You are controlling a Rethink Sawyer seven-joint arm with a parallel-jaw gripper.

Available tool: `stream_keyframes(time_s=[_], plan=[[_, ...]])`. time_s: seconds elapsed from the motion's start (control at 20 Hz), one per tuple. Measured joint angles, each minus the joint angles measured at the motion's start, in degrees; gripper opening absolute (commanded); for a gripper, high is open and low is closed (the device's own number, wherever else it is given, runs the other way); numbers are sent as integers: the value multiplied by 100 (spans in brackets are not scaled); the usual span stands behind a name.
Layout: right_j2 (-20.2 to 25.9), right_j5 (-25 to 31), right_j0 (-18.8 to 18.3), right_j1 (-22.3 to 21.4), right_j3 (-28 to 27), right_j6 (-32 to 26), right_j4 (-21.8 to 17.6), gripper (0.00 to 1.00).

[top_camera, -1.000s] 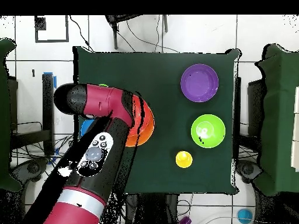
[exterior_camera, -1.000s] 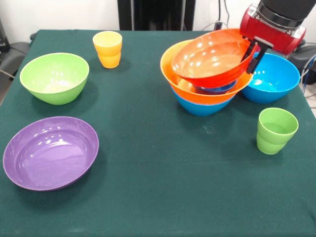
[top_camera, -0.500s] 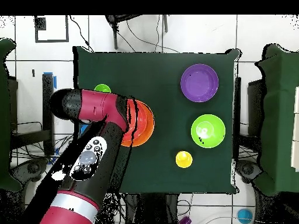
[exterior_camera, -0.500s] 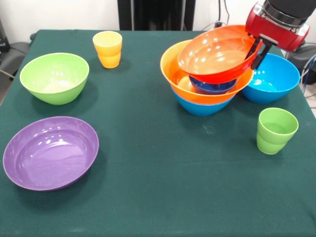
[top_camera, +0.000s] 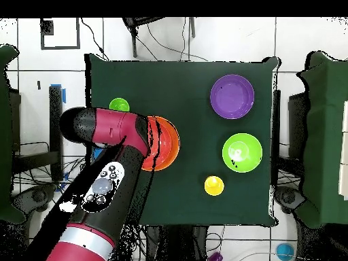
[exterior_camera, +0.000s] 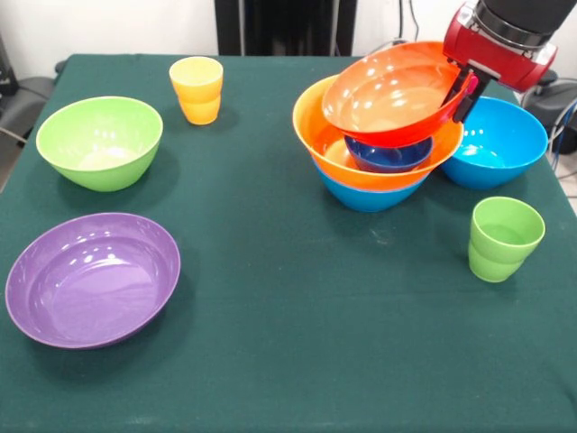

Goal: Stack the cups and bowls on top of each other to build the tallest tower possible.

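Green cloth (exterior_camera: 297,343), tilted orange-red bowl (exterior_camera: 388,95).

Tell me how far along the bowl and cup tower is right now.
Done: a small dark blue bowl sits in the yellow-orange bowl, nested in a blue bowl. In hand: the gripper holds the orange-red bowl by its rim, tilted above that pile. Left: the other blue bowl, lime green bowl, purple bowl, yellow cup and green cup.
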Motion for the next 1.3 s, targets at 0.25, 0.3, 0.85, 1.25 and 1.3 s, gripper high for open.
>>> stream_keyframes(time_s=[0.25, 0.3, 0.85, 1.25, 1.3], plan=[[1, -58, -1, -1, 33, 0, 0, 0], [1, -82, -2, -1, 40, 0, 0, 0], [1, -426, -78, -1, 155, 0, 1, 0], [1, -441, -91, -1, 155, 0, 0, 0], [1, -441, -91, -1, 155, 0, 0, 0]])
